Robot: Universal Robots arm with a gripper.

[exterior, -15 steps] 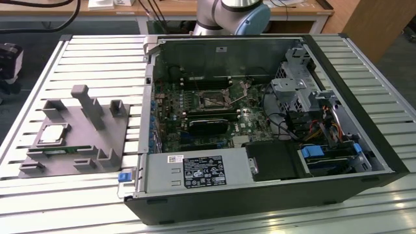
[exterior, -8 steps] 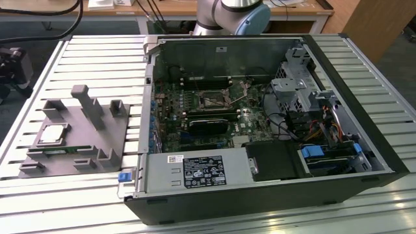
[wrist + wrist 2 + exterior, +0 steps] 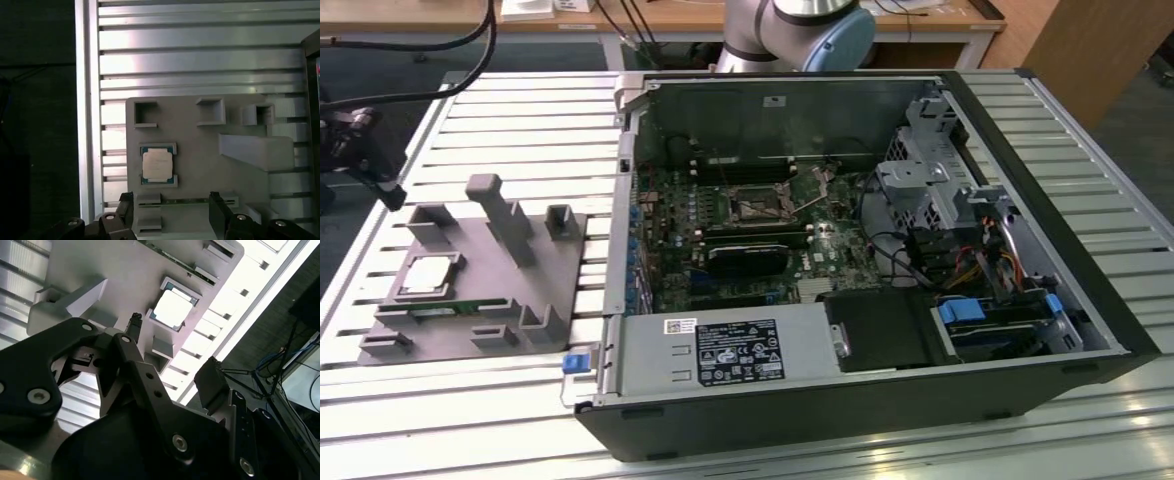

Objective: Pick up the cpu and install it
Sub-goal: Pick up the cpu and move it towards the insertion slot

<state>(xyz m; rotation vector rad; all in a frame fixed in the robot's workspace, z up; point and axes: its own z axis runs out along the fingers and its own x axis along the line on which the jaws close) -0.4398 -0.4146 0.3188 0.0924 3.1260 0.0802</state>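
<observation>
The cpu [image 3: 157,165] is a small square chip with a shiny metal top, lying flat in a recess of the grey fixture block [image 3: 200,150]. In the exterior view the cpu [image 3: 430,275] sits on that fixture [image 3: 520,290], to the left of the open computer case. My gripper [image 3: 172,212] hovers above the fixture with its two black fingers [image 3: 220,212] spread apart and nothing between them. In the second wrist view the cpu [image 3: 172,307] lies just past the gripper [image 3: 172,347]. The black square socket [image 3: 758,205] sits on the motherboard inside the case.
A long green memory stick [image 3: 187,201] lies in a slot of the fixture beside the cpu. A grey post [image 3: 500,215] rises from the fixture. The case [image 3: 1067,300] holds drive cages, cables and a power supply [image 3: 720,355]. The slatted metal table [image 3: 520,110] ends close to the fixture.
</observation>
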